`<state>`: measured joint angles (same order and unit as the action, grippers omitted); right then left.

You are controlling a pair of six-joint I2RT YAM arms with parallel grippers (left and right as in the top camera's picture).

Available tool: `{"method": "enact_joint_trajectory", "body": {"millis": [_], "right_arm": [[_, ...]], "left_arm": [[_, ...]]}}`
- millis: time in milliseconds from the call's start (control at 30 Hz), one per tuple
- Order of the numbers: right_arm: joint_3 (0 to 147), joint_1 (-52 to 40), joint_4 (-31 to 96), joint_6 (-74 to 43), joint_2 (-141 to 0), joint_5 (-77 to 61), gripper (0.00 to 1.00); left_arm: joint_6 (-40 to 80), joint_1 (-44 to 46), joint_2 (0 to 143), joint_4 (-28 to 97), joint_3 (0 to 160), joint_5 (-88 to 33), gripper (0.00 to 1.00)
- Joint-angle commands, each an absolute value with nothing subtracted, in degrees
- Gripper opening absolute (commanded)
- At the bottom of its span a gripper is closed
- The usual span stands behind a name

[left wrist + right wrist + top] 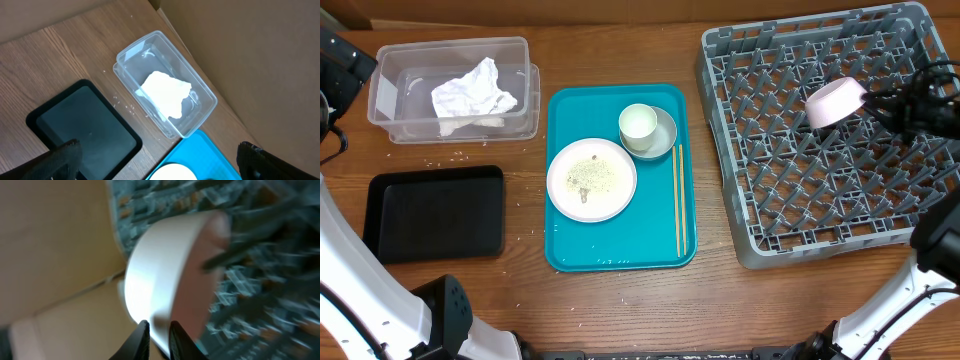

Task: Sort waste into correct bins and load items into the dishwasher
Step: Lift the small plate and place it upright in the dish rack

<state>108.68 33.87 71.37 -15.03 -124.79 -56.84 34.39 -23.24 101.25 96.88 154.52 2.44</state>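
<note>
My right gripper (157,330) is shut on the rim of a pale pinkish-white bowl (165,265) and holds it tilted over the grey dish rack (770,200); the bowl (835,103) is over the rack's middle. My left gripper (157,162) is open and empty, high above the clear tub (200,112) that holds the crumpled napkin (165,92), with the black tray (85,125) beside it. A white plate (591,179) with rice scraps and a white cup (638,124) on a small grey dish (668,136) sit on the teal tray (620,245). The red wrapper is out of view.
A pair of wooden chopsticks (679,200) lies along the teal tray's right side. Loose rice grains (450,158) are scattered on the wooden table between the tub and the black tray (435,212). Cardboard walls stand behind the table.
</note>
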Motion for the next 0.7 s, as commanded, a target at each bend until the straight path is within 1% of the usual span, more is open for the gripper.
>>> {"method": "enact_joint_trajectory", "body": {"millis": [0, 100, 233, 267, 367, 400, 500, 533, 567, 667], "right_arm": [[113.38, 36.16, 75.11, -15.03, -118.91, -43.51, 0.19], [114.08, 36.32, 77.30, -14.83, -115.48, -38.30, 0.20], [114.08, 33.52, 77.49, -14.57, -111.46, -36.01, 0.21], [114.08, 32.27, 77.34, -14.06, -110.87, -35.73, 0.27], [114.08, 27.88, 77.08, -13.32, -110.59, -33.47, 0.34], [113.95, 26.04, 76.40, -13.34, -110.74, -31.22, 0.39], [113.54, 21.28, 73.93, -15.20, -111.31, -20.47, 0.46], [113.54, 19.46, 73.52, -17.06, -111.70, -16.82, 0.46], [113.54, 18.11, 73.28, -17.69, -111.96, -16.34, 0.46], [113.54, 13.30, 72.90, -16.14, -112.12, -19.90, 0.45]], "left_arm": [[34.72, -23.14, 100.03, 96.79, 154.54, 3.01, 1.00], [34.72, -23.14, 100.03, 96.79, 154.54, 3.01, 1.00], [34.72, -23.14, 100.03, 96.79, 154.54, 3.01, 1.00], [34.72, -23.14, 100.03, 96.79, 154.54, 3.01, 1.00], [34.72, -23.14, 100.03, 96.79, 154.54, 3.01, 1.00], [34.72, -23.14, 100.03, 96.79, 154.54, 3.01, 1.00], [34.72, -23.14, 100.03, 96.79, 154.54, 3.01, 1.00], [34.72, -23.14, 100.03, 96.79, 154.54, 3.01, 1.00], [34.72, -23.14, 100.03, 96.79, 154.54, 3.01, 1.00], [34.72, -23.14, 100.03, 96.79, 154.54, 3.01, 1.00]]}}
